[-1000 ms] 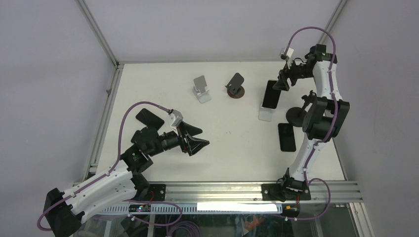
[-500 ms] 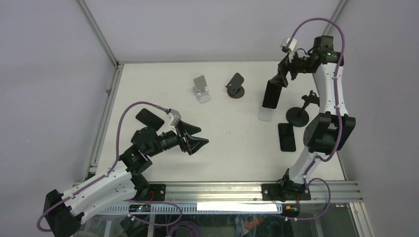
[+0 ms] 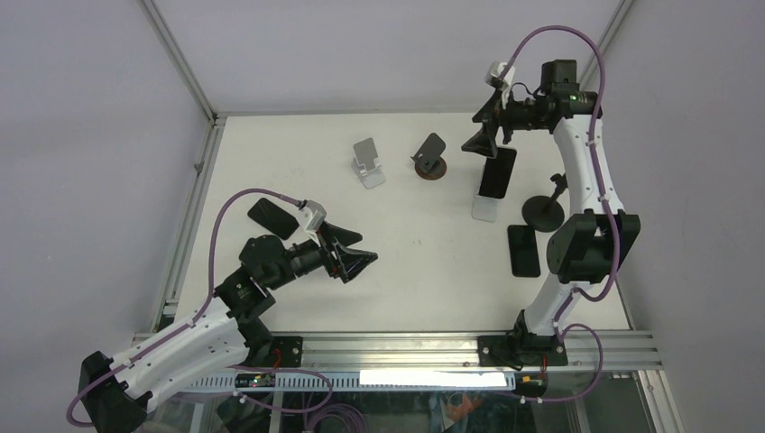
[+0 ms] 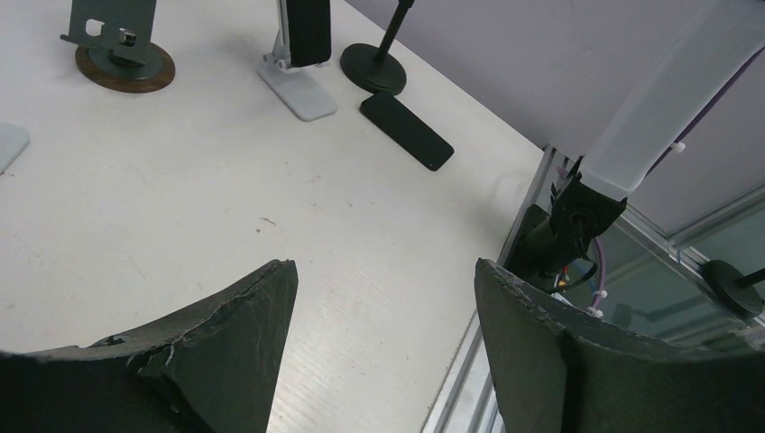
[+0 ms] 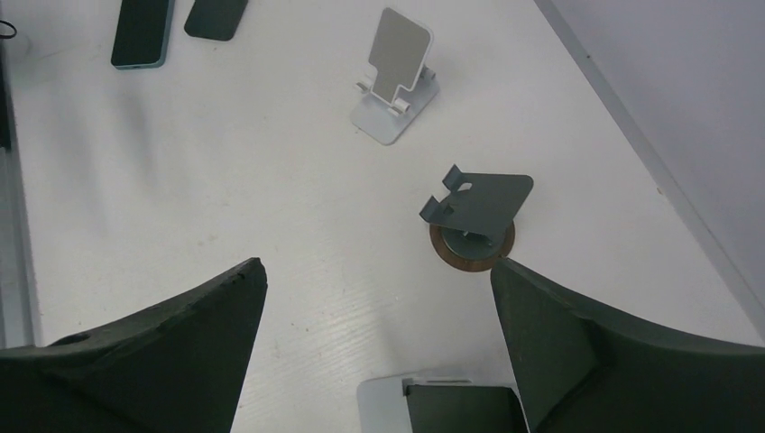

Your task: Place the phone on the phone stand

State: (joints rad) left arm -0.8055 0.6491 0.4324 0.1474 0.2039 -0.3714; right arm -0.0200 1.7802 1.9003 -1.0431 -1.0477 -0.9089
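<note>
A black phone (image 3: 497,171) leans upright on the white phone stand (image 3: 484,210) at the right of the table. My right gripper (image 3: 475,131) hovers just beyond its top edge, open and holding nothing. In the right wrist view the phone's top (image 5: 465,410) and the white stand (image 5: 383,397) show below the open right gripper (image 5: 376,263). My left gripper (image 3: 368,250) hangs open and empty over the table's middle left. The left wrist view shows the phone (image 4: 307,32) on its stand (image 4: 298,86), far from the left gripper (image 4: 381,266).
A second black phone (image 3: 523,250) lies flat near the right arm, next to a black round-based pole stand (image 3: 541,212). A grey stand on a brown disc (image 3: 431,158) and a silver stand (image 3: 368,162) sit at the back. Another phone (image 3: 271,216) lies at the left.
The right gripper opened wide, let go of the phone on the white stand and drew back up and to the left. The left arm barely shifted.
</note>
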